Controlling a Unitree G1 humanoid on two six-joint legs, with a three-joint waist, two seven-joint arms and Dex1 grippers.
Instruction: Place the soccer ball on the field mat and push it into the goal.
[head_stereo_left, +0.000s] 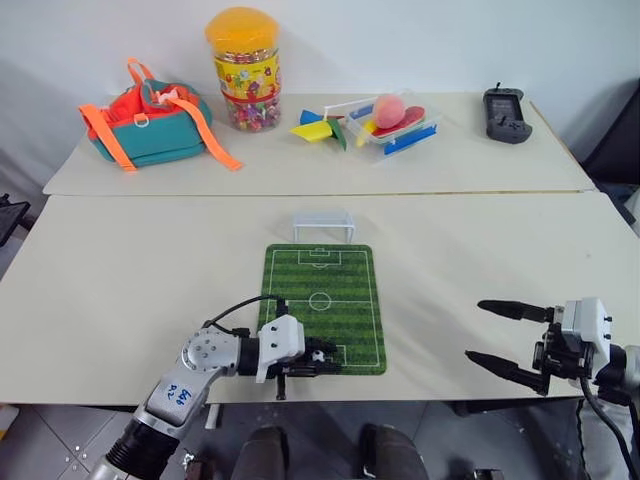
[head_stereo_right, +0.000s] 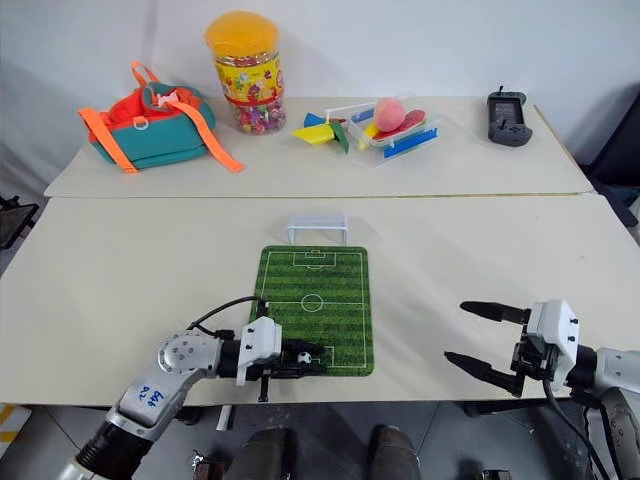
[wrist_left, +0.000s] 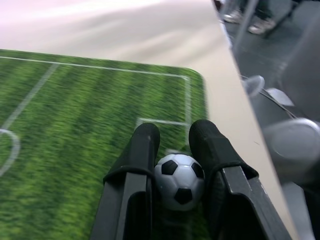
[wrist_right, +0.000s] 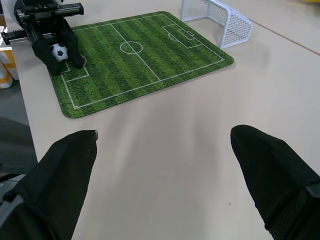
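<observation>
The left gripper (head_stereo_left: 322, 361) pinches the ball (head_stereo_left: 316, 354) between its fingers (wrist_left: 142, 145) over the mat's (head_stereo_left: 325, 300) near edge, by the tabletop's (head_stereo_left: 130, 270) front edge. The goal (head_stereo_left: 323, 224) stands just past the mat's far edge. The right gripper (head_stereo_left: 492, 334) hovers spread wide, empty, near the tabletop's front right.

Left hand (head_stereo_right: 312, 361) grips the soccer ball (head_stereo_right: 302, 357) over the field mat (head_stereo_right: 315, 300).

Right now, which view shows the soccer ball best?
The left wrist view: the soccer ball is close up, clamped between the left gripper fingers over the field mat. The head views and right wrist view show it tiny, partly hidden by fingers.
</observation>
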